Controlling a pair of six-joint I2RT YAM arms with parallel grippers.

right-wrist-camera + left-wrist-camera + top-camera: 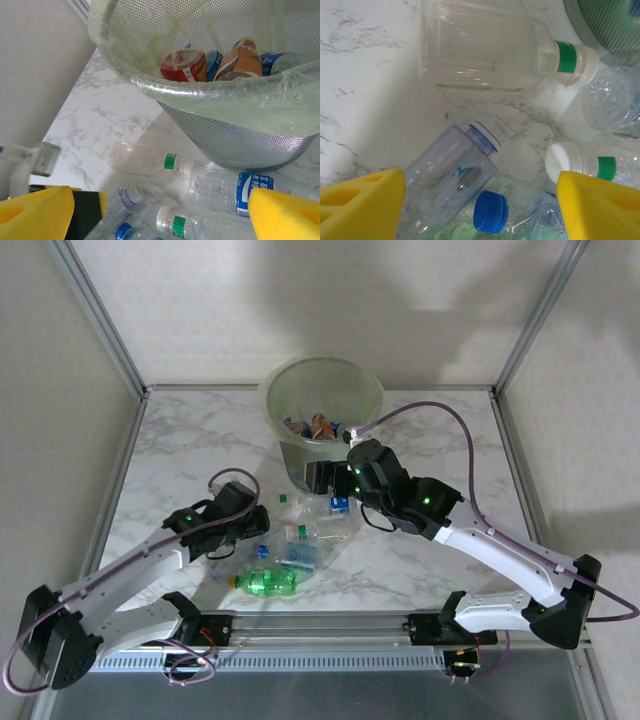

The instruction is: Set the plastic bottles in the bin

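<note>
Yellow pads (365, 202) of the left claw (480, 205) stand wide apart, released, over one bluish clear bottle (445, 177) and one blue-capped bottle (491, 212), both lying in front of the bin (150, 87). The right claw (160, 212) hangs released too, gripping nothing, just before the bin's wall. Five plastic bottles (145, 159) lie on the marble surface (100, 115) at the bin's foot in the right wrist view; four more show inside the bin.

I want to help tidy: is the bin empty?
No, partly full: bottles lie inside the bin, below its rim.
</note>
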